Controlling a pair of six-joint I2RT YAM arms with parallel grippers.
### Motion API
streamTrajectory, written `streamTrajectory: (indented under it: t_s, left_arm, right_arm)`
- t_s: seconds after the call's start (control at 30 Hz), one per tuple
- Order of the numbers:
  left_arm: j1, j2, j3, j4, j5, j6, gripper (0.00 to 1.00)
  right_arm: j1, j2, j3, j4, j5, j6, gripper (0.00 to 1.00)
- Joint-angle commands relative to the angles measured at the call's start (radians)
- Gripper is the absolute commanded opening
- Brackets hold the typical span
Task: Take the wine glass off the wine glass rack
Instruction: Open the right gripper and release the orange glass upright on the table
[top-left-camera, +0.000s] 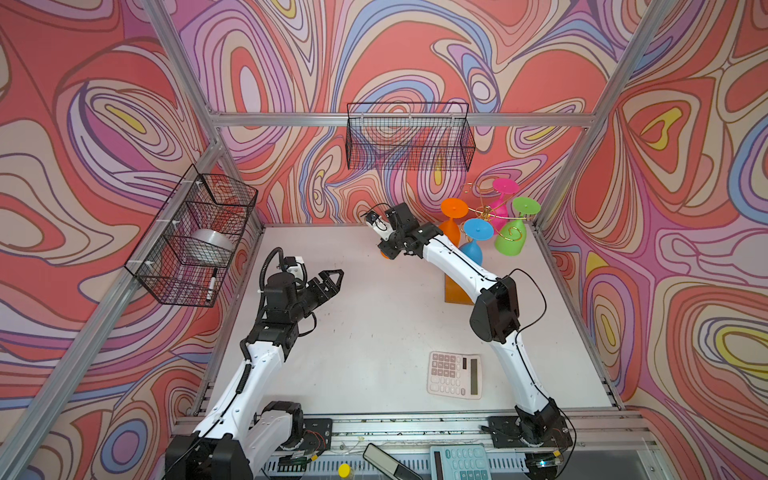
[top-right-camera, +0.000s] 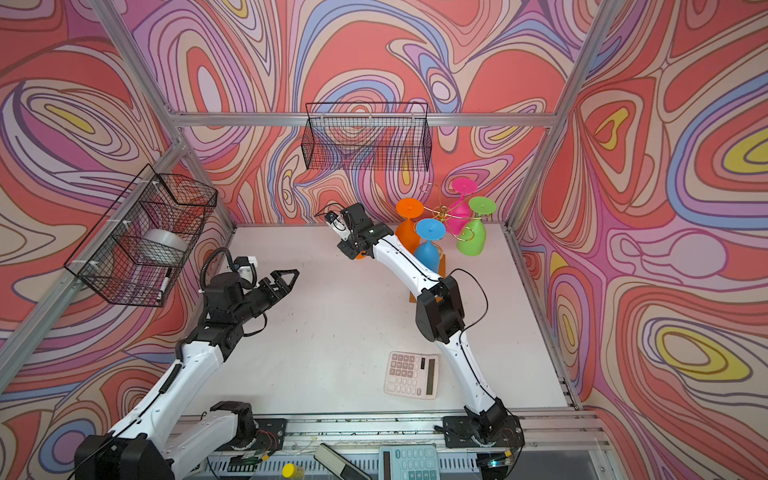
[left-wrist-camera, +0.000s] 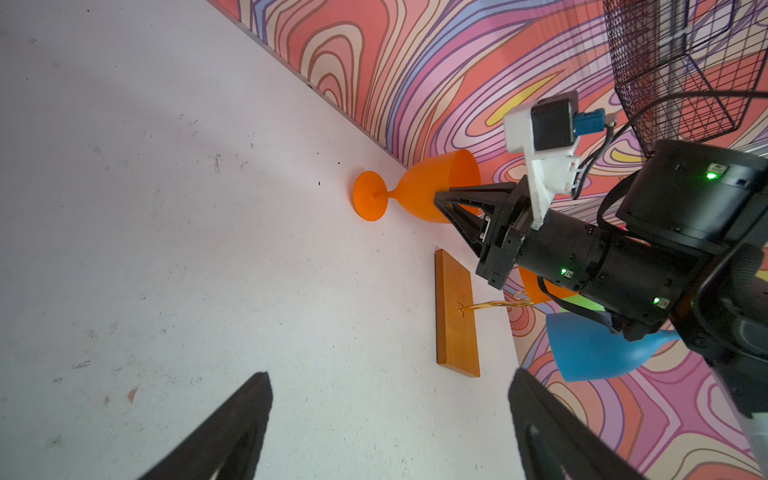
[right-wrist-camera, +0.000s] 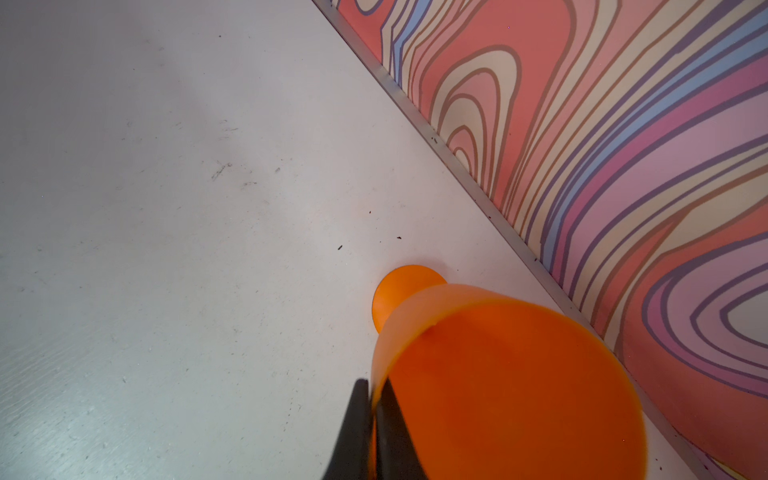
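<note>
An orange wine glass (right-wrist-camera: 498, 374) stands upright near the back wall, its foot (right-wrist-camera: 399, 291) down at the white table. My right gripper (right-wrist-camera: 374, 384) is shut on its rim, one finger inside the bowl and one outside. The left wrist view shows the same glass (left-wrist-camera: 415, 193) higher in the picture than the wine glass rack's amber base (left-wrist-camera: 455, 311). In both top views the right gripper (top-left-camera: 384, 251) hides most of this glass. The gold wire rack (top-left-camera: 484, 212) holds orange (top-left-camera: 453, 208), blue (top-left-camera: 477, 229), pink and green glasses upside down. My left gripper (top-left-camera: 334, 279) hovers open and empty at mid-left.
A pale calculator (top-left-camera: 455, 375) lies at the front right of the table. One black mesh basket (top-left-camera: 409, 137) hangs on the back wall. Another mesh basket (top-left-camera: 195, 237) on the left wall holds a tape roll and a marker. A teal calculator (top-left-camera: 459, 463) lies beyond the front rail.
</note>
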Motion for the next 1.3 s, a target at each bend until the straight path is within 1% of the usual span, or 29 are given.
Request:
streamTrajectory:
  t_s: [0.0,0.13,0.33,0.57,0.73,0.87,1.07,1.27]
  left_arm:
    - [-0.006,0.011,0.012,0.036,0.016,-0.012,0.89]
    - [-0.006,0.019,0.012,0.043,0.018,-0.016,0.89]
    - [-0.010,0.030,0.009,0.055,0.020,-0.025,0.89]
    - [-0.011,0.031,0.011,0.052,0.014,-0.022,0.89]
    - [-0.012,0.028,0.011,0.049,0.012,-0.022,0.89]
    - [-0.012,0.022,0.010,0.046,0.008,-0.021,0.89]
    - [-0.013,0.009,0.004,0.044,0.006,-0.021,0.90]
    - [-0.014,-0.004,0.007,0.034,0.002,-0.016,0.90]
  right_arm:
    - [-0.006,0.020,0.019,0.026,-0.004,-0.011,0.00]
    - [-0.008,0.024,0.020,0.032,-0.005,-0.015,0.00]
    - [-0.013,0.033,0.020,0.039,-0.007,-0.022,0.05]
    - [-0.015,0.039,0.028,0.051,-0.007,-0.029,0.15]
    - [-0.017,0.051,0.049,0.053,-0.006,-0.037,0.19]
    - [-0.017,0.056,0.062,0.059,-0.004,-0.039,0.26]
    - [-0.018,0.050,0.083,0.079,-0.027,-0.034,0.46]
    - [-0.017,0.014,0.066,0.137,-0.055,-0.011,0.69]
